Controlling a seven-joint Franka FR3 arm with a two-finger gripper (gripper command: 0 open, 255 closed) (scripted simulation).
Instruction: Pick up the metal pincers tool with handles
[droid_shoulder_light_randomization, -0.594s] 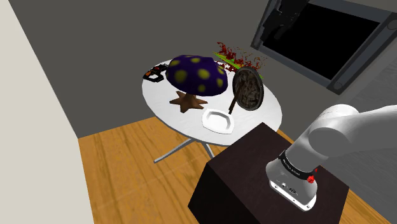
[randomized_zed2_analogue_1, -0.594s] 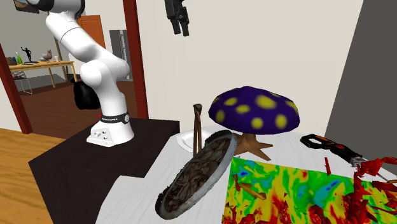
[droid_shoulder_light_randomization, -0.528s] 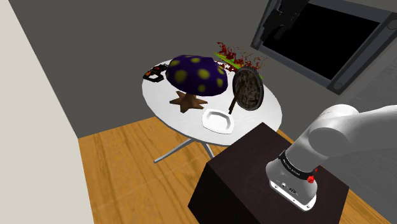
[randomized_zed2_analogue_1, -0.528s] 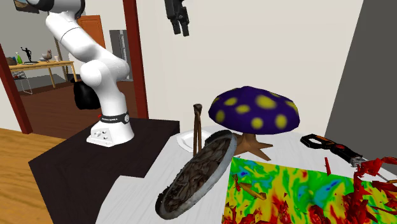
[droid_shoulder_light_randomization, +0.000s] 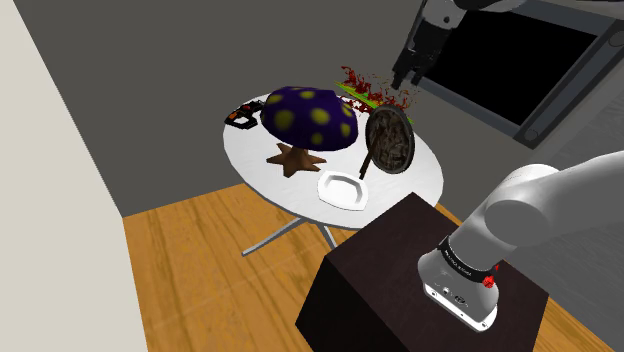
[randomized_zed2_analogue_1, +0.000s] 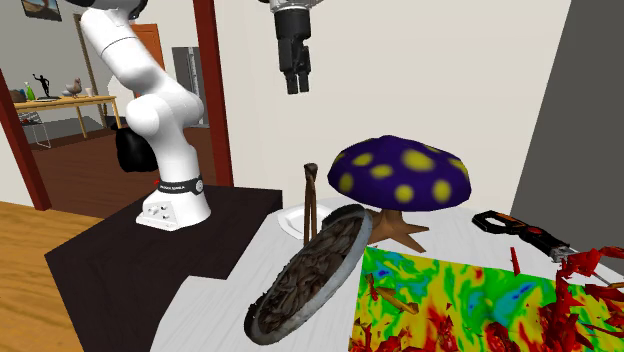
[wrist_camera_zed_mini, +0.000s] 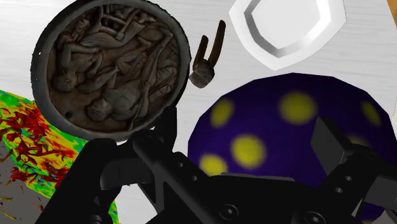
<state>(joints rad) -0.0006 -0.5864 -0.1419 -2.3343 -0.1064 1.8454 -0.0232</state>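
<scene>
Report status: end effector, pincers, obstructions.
End effector open, empty, high above the table. Pincers untouched beside carved disc. Spotted purple mushroom stands beside them.

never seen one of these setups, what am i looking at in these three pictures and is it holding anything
It is a simulated white robot arm standing on a dark box beside a round white table. One picture looks down from beside the box, one across the table toward the arm, one from the hand itself. On the table: a purple spotted mushroom, a carved brown disc, a white dish, a colourful mat and the pincers. The black jaws hang open above the table, holding nothing.
</scene>
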